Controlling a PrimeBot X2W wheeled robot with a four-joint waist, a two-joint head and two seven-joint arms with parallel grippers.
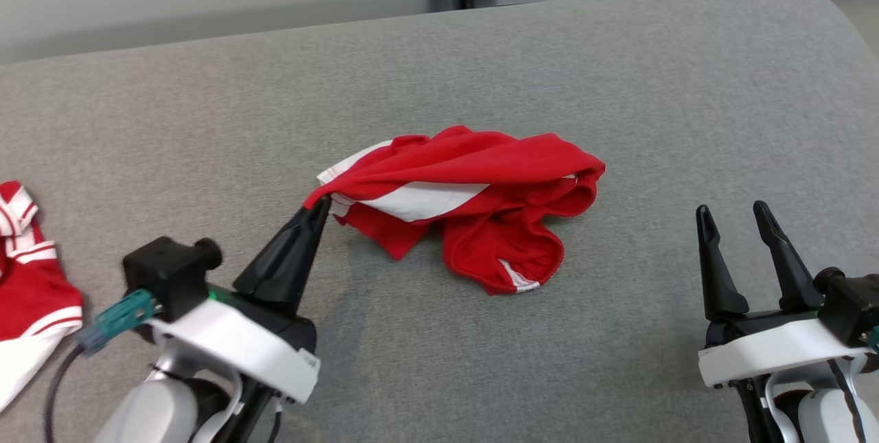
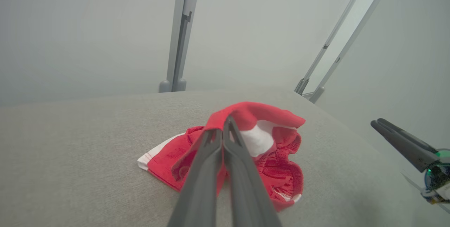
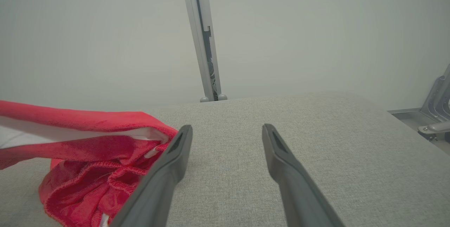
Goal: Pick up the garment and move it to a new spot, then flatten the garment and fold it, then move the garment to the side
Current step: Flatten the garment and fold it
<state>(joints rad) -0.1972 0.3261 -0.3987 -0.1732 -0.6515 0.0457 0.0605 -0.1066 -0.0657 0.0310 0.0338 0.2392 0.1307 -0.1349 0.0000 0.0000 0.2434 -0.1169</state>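
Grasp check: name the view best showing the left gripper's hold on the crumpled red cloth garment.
Left wrist view: left gripper shut on crumpled red cloth garment, close up. Head view: sideways. Right wrist view: garment's end.

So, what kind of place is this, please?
Probably an indoor lab or test room, not a home: a grey cloth-covered surface, plain pale walls with bare metal posts, and a red garment pinched by the left gripper.

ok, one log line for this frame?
phase: pickup | left gripper: shut on garment edge | right gripper: open, off garment | surface: grey cloth-covered table top | other: second red-white garment far left
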